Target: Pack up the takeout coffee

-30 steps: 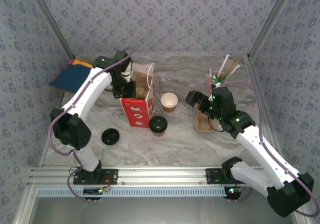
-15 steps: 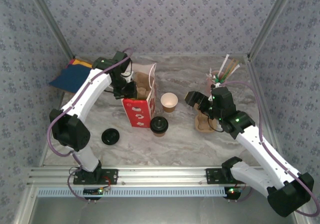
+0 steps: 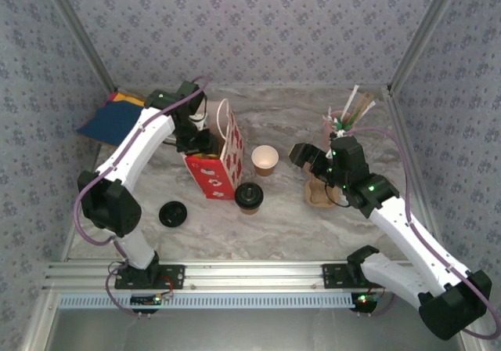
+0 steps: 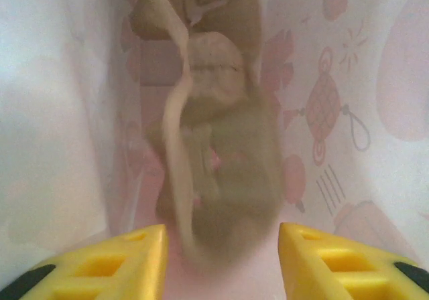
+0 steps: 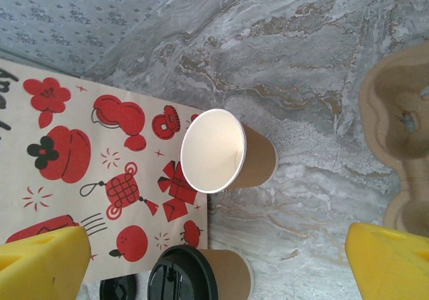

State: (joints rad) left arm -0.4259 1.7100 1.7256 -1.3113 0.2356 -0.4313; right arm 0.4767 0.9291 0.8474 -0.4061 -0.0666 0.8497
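Two brown paper cups stand on the marble table. One is lidless, pale cream inside (image 3: 264, 160) (image 5: 228, 153). The other wears a black lid (image 3: 249, 197) (image 5: 201, 273). Both sit just right of a red-and-white printed paper bag (image 3: 215, 167) (image 5: 100, 173). My left gripper (image 3: 201, 142) (image 4: 222, 246) reaches into the bag's mouth, its yellow fingers (image 4: 120, 260) apart. A blurred brownish shape (image 4: 228, 166) and a cream bag handle (image 4: 174, 112) lie ahead of them. My right gripper (image 3: 303, 155) (image 5: 218, 246) hovers open, right of the cups, holding nothing.
A loose black lid (image 3: 172, 214) (image 5: 117, 290) lies near the front left. A tan pulp carrier (image 3: 319, 190) (image 5: 402, 132) sits under my right arm. A pink cup of straws (image 3: 344, 117) stands at the back right, folded coloured cloth (image 3: 109, 120) at the back left.
The bag's right side has folded inward and the mouth has narrowed, with a handle now standing up. My left gripper stays in the bag. The right arm and both cups have not moved.
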